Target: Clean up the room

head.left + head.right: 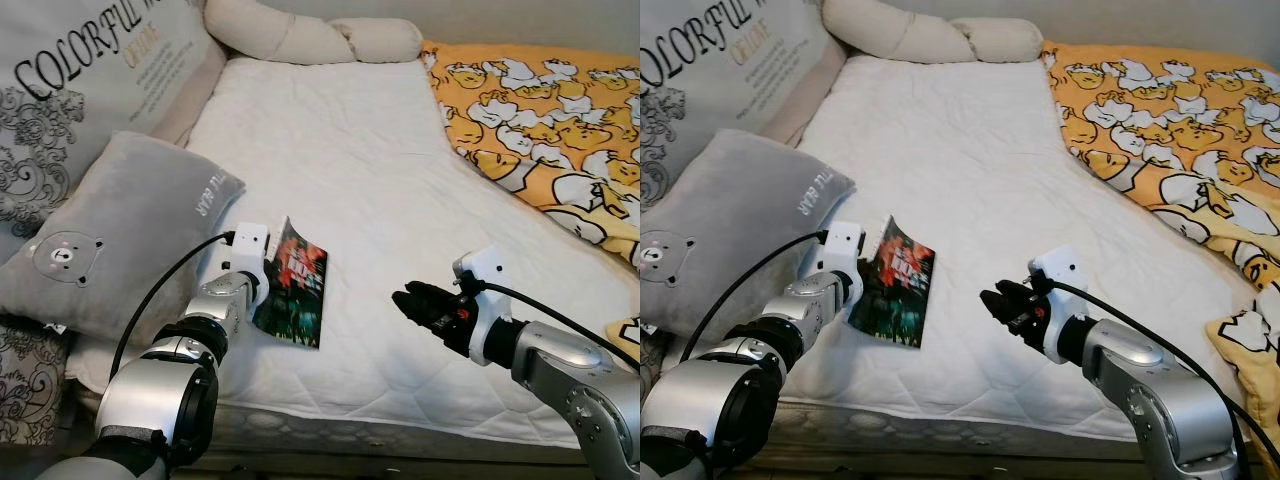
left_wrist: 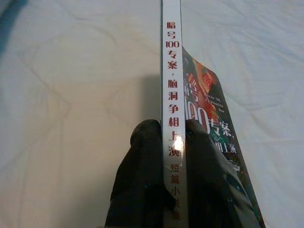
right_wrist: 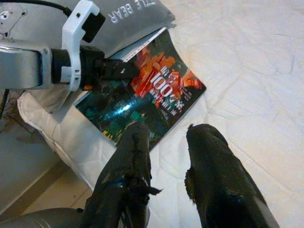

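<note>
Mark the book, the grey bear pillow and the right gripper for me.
book [image 1: 296, 290]: left eye view, on its dark front cover.
grey bear pillow [image 1: 120, 230]: left eye view, middle of its grey face.
right gripper [image 3: 166, 142]: right wrist view, midway between the two black fingertips.

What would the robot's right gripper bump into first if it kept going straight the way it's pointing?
Probably the book. The right gripper is open and points across the white mattress toward it, with bare sheet between. The left gripper holds the book's spine. Depth is hard to judge.
</note>
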You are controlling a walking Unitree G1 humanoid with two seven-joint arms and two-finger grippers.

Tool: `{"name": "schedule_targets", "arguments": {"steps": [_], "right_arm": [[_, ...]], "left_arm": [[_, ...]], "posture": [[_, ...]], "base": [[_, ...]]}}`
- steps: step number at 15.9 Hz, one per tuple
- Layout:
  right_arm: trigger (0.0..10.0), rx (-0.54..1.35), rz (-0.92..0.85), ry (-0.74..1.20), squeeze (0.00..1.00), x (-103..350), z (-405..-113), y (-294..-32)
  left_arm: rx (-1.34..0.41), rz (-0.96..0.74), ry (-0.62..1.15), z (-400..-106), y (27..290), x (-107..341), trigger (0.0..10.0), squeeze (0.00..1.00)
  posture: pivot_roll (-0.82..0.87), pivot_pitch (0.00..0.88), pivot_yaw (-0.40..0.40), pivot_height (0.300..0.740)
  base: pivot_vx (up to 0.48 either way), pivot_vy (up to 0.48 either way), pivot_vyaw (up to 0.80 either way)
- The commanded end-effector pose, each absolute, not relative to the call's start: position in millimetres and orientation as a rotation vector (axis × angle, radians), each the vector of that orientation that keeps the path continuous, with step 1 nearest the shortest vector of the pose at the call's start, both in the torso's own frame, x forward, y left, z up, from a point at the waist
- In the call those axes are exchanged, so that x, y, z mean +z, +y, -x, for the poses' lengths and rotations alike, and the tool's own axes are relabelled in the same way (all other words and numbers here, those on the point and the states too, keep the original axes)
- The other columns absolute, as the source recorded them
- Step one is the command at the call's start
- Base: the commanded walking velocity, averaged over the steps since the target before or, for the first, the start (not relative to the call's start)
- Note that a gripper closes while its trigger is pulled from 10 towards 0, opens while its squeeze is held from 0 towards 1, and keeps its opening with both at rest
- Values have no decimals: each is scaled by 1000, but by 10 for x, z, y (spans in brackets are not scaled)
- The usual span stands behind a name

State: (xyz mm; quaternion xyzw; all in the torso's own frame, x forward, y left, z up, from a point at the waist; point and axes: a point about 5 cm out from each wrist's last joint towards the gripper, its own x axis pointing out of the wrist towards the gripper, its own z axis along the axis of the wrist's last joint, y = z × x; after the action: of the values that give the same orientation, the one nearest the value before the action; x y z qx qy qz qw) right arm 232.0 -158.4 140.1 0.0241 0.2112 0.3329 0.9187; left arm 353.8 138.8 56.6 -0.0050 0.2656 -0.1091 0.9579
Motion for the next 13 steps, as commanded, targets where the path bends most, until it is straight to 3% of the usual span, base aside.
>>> {"name": "schedule_targets", "arguments": {"steps": [1, 2, 3, 11, 12, 13], "right_arm": [[10000, 680, -47, 433, 0, 1425, -2309, -1581], [10000, 680, -46, 434, 0, 1427, -2308, -1580], [10000, 682, -44, 437, 0, 1424, -2300, -1575], [10000, 696, -43, 447, 0, 1411, -2301, -1535], [10000, 698, -40, 448, 0, 1407, -2304, -1531], [10000, 699, -34, 450, 0, 1399, -2309, -1531]], "left_arm": [[-200, -16, 499, -3607, 1406, 665, 10000, 176], [-198, -37, 495, -3608, 1414, 668, 10000, 922], [-206, -77, 489, -3607, 1425, 668, 10000, 1000], [-231, -321, 427, -3652, 1523, 751, 10000, 1000], [-236, -339, 419, -3658, 1525, 764, 10000, 12], [-245, -353, 407, -3669, 1519, 785, 10000, 0]], "posture": [[-242, 17, -10, 740], [-244, 18, -11, 740], [-245, 19, -11, 740], [-241, 2, -15, 740], [-238, 0, -14, 740], [-233, 0, -10, 740]], "base": [[0, 0, 0], [0, 0, 0], [0, 0, 0], [0, 0, 0], [0, 0, 0], [0, 0, 0]]}}
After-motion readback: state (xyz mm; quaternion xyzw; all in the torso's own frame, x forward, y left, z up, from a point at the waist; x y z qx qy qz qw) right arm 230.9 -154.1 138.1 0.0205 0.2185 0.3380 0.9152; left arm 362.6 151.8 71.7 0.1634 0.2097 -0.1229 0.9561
